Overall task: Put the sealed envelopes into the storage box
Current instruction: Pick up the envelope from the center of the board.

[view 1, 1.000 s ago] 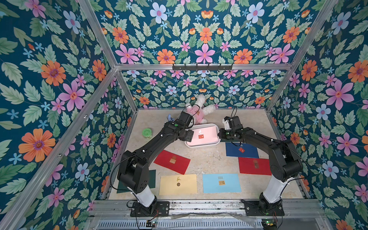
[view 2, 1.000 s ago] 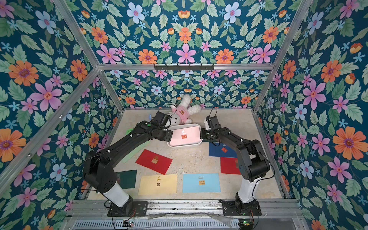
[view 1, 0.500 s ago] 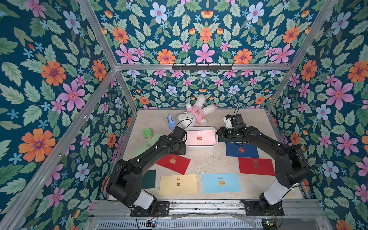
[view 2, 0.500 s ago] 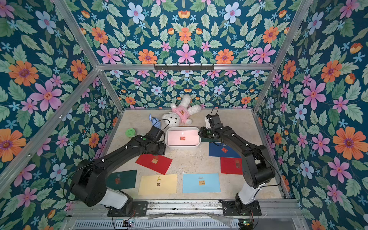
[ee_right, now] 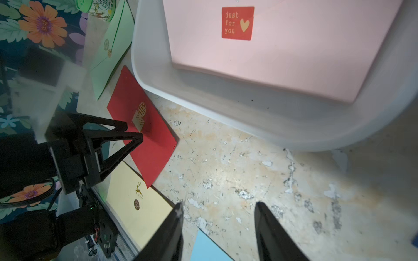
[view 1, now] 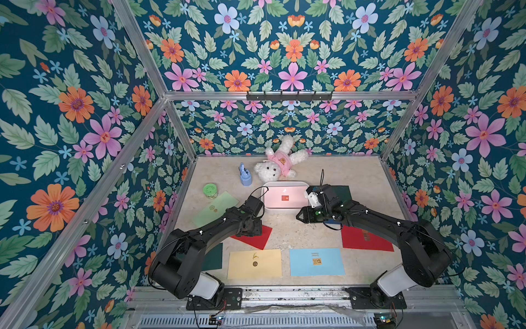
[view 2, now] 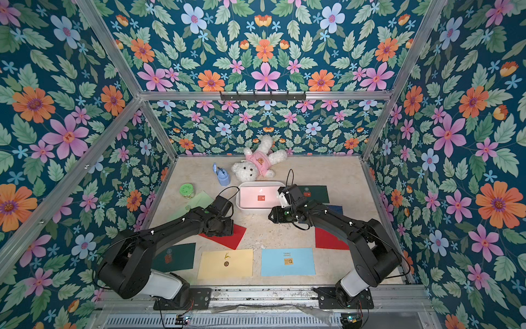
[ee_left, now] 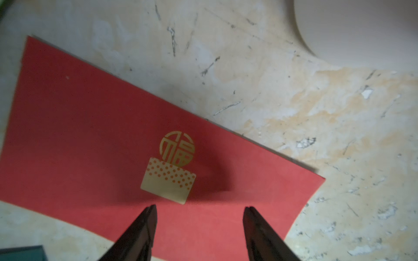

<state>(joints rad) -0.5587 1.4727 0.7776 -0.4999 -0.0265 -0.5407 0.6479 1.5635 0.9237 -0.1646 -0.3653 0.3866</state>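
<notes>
A white plush teddy bear in a pink shirt (view 1: pixel 277 168) lies against floral-papered walls (view 1: pixel 71 114) on a scuffed beige marble-patterned desk (view 1: pixel 296 233), beside a small blue plastic watering can (view 1: pixel 244 176) and a round green-lidded jar (view 1: pixel 210 190).

Top views bright; wrist views dim, blurred.

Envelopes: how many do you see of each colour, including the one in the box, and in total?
red envelopes: 2
dark green envelopes: 2
pink envelope: 1
light green envelope: 1
yellow envelope: 1
light blue envelope: 1
navy envelope: 1
Total: 9
</notes>
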